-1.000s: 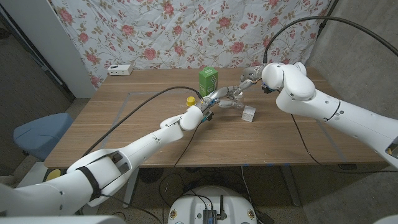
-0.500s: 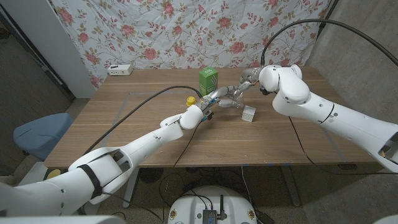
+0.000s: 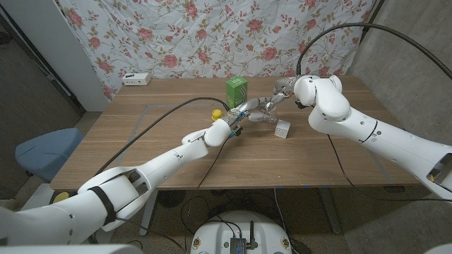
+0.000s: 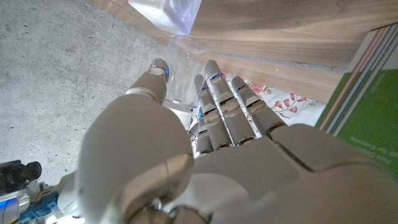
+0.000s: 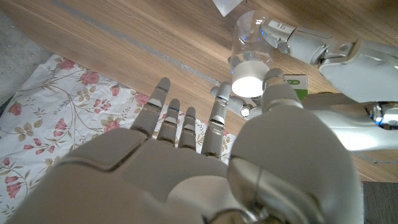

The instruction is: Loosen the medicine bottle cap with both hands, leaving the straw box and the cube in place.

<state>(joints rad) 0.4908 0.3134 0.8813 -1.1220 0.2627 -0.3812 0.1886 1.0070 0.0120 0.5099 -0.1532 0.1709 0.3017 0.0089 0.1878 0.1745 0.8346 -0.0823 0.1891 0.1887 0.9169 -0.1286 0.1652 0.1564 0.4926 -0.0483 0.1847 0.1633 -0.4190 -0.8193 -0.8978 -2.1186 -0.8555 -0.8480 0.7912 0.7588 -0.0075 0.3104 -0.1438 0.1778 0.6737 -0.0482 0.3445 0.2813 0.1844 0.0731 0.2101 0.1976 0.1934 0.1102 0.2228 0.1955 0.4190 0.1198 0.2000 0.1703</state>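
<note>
The right arm slides a little toward the robot's left, and its round white wrist part sits nearer the medicine bottle than it did a second ago. The right hand moves in with it, closer over the bottle's cap, with thumb and fingers on either side of it.
</note>
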